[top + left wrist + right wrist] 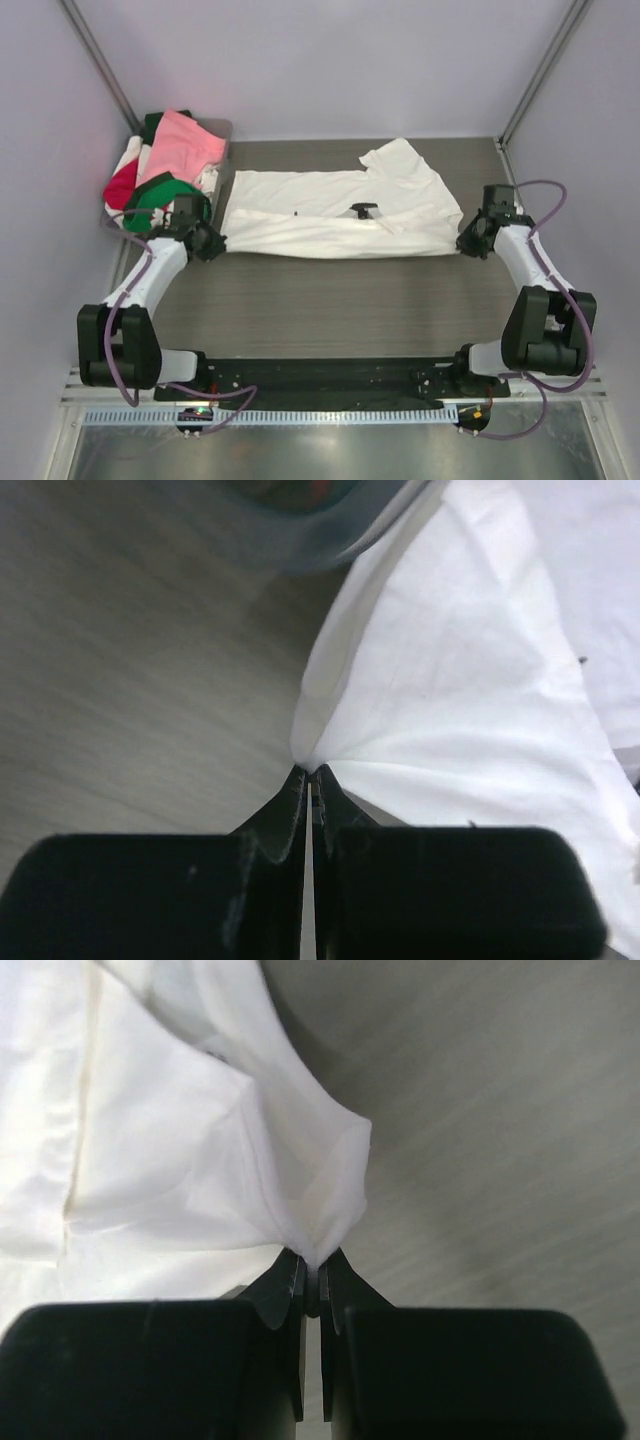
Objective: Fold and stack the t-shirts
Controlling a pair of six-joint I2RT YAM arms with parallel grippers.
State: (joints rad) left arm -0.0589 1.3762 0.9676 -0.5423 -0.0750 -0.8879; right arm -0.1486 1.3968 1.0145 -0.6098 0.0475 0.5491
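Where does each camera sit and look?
Top: above and behind the robot, looking down at the table, left arm, right arm and white t-shirt.
Left wrist: on the left arm, facing along its left tool, shut on the shirt's edge.
Right wrist: on the right arm, facing along its right tool, likewise shut.
Shared: both wrist views show that t-shirt.

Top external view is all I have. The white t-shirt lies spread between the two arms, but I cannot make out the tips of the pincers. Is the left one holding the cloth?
Observer: Yes, the left pincer is shut on a corner of the white t-shirt.
Operator: And the right one?
Observer: The right pincer is also shut, pinching a bunched fold at the edge of the cloth.
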